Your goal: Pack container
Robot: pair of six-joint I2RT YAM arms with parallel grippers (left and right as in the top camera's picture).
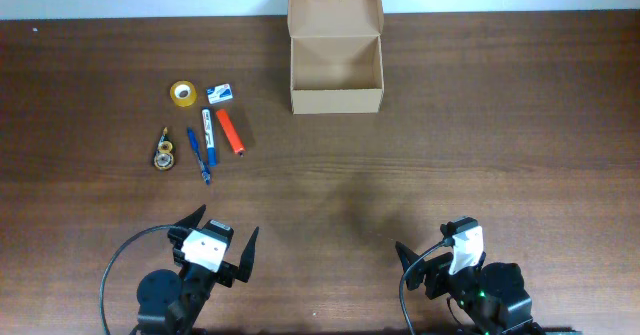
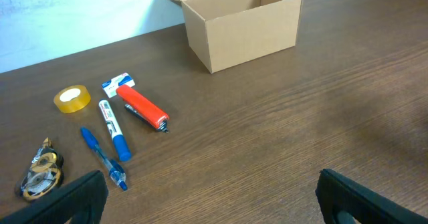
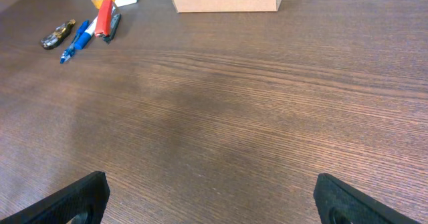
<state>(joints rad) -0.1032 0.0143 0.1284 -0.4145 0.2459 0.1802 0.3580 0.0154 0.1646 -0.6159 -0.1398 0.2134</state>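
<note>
- Left claw (image 2: pixel 212 194): one; jaws spread fully wide, holding nothing and touching nothing, above the near worktop (image 1: pixel 480 125).
- Right claw (image 3: pixel 210 194): one; jaws equally wide, nothing in its grip.
- Container (image 1: pixel 335 101): one; at the far middle of the worktop, flap lid standing open, well apart from both claws.
- Yellow tape roll (image 1: pixel 181 93): one, left of the container.
- Small white-and-blue item (image 1: pixel 219 94): one, beside the roll.
- Blue-and-white marker (image 1: pixel 207 125): one.
- Orange-red marker (image 1: pixel 230 132): one.
- Blue pen (image 1: pixel 199 155): one.
- Small tape dispenser (image 1: pixel 163 153): one.
</note>
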